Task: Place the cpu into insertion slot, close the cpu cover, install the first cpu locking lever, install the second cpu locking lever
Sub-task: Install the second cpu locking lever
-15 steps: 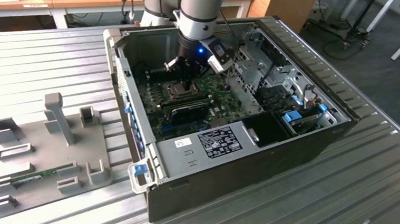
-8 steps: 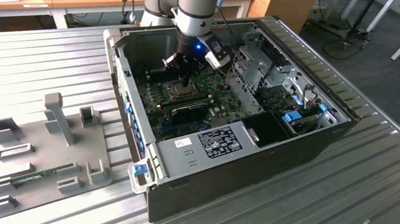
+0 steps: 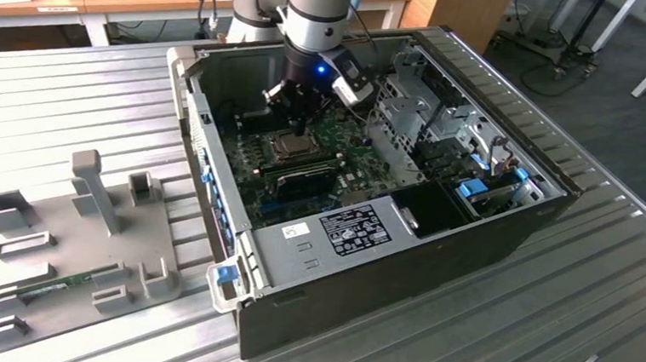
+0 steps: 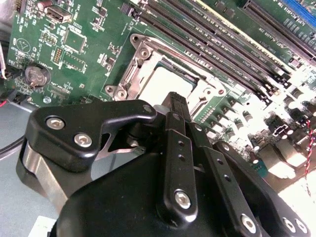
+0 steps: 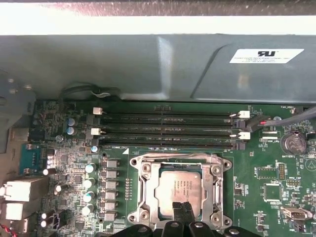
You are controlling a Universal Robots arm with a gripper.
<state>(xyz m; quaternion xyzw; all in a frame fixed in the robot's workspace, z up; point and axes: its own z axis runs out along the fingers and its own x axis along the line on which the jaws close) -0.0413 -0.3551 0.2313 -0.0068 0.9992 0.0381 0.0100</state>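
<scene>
Already the cpu (image 5: pixel 181 191) lay flat in the slot (image 5: pixel 148 216), with the silver cover (image 5: pixel 179 160) framing it. The gripper (image 5: pixel 183 210) hung over its near edge, jaws seemingly narrow and holding nothing. I judged slow, straight pressing best: thin metal frame, matte chip top, green board (image 5: pixel 266 177).

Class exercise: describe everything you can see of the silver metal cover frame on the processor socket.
The thin square silver metal cover frame lies closed and flat over the small grey metal-topped chip, which shows through its large window. It has screws at its corners and a bright, bare-metal look. It sits on the green motherboard beside the long black memory slots. The black gripper's tips hover at its near edge.
</scene>
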